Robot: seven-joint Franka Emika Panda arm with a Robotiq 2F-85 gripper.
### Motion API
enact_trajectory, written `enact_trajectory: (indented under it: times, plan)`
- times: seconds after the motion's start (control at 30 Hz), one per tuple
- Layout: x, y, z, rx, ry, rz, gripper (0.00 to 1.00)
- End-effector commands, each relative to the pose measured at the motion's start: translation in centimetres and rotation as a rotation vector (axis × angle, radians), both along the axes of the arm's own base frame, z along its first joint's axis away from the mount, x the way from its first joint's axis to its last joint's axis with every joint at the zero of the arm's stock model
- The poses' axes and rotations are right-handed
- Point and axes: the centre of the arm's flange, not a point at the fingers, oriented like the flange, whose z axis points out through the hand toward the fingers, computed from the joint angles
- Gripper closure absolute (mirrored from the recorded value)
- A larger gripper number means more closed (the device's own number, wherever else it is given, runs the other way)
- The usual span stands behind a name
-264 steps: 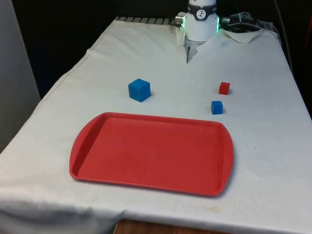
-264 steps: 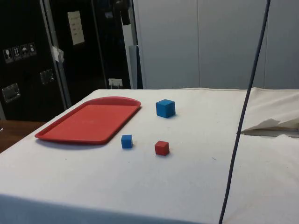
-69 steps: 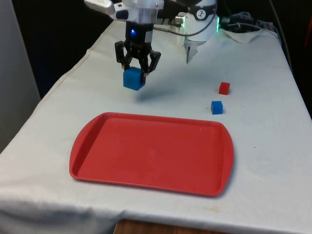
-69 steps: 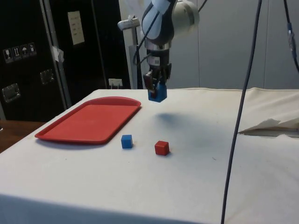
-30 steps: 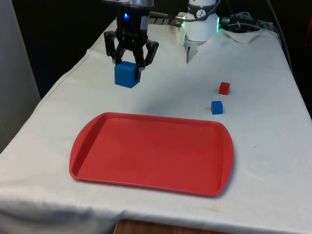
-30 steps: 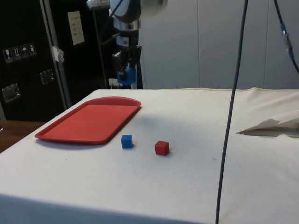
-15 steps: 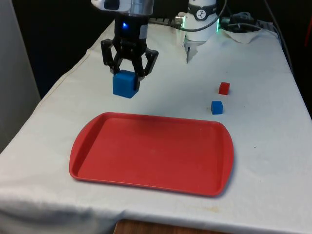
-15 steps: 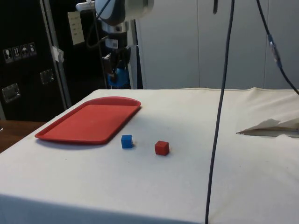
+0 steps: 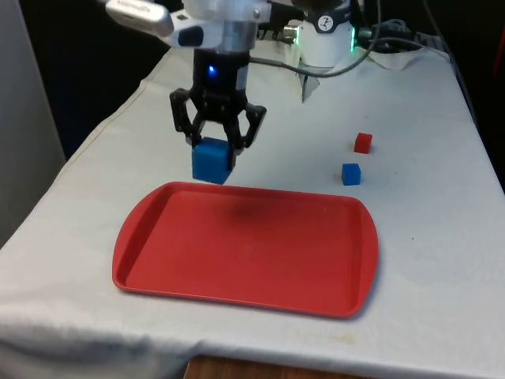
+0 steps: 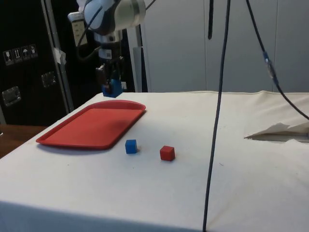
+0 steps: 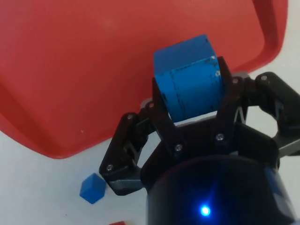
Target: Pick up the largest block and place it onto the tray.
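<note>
- We see the largest block [image 9: 212,161], a plain blue cube with dark scuffs on one face in the wrist view [image 11: 188,79], held in the air.
- Our gripper [image 9: 216,144] has its two fingers [image 11: 164,119] closed against opposite faces of the cube, which sticks out past the fingertips.
- The arm reaches down with the gripper pointing straight at the table, just above the far edge of the red tray [image 9: 245,246].
- Off to the jaws' side, well apart, lie a small blue cube [image 9: 351,174] and a small red cube [image 9: 362,143].

The red tray [image 9: 237,260] is lying bare beneath the gripper [image 9: 214,140]; the small blue block [image 9: 351,174] and red block [image 9: 363,143] are sitting well apart.
</note>
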Motion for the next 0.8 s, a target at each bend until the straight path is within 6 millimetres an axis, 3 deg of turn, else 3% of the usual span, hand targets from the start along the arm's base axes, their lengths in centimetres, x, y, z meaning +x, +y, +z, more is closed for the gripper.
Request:
enact_trajectory:
  times: [0.0, 0.3, 0.77]
  plan:
    - [0.4, 0.4, -0.5, 0.007, 0.001, 0.008, 1.0]
    - [2.2, 2.3, -3.2, -0.007, 0.011, 0.038, 1.0]
    - [3.5, 2.6, -6.5, 0.015, 0.01, 0.059, 1.0]
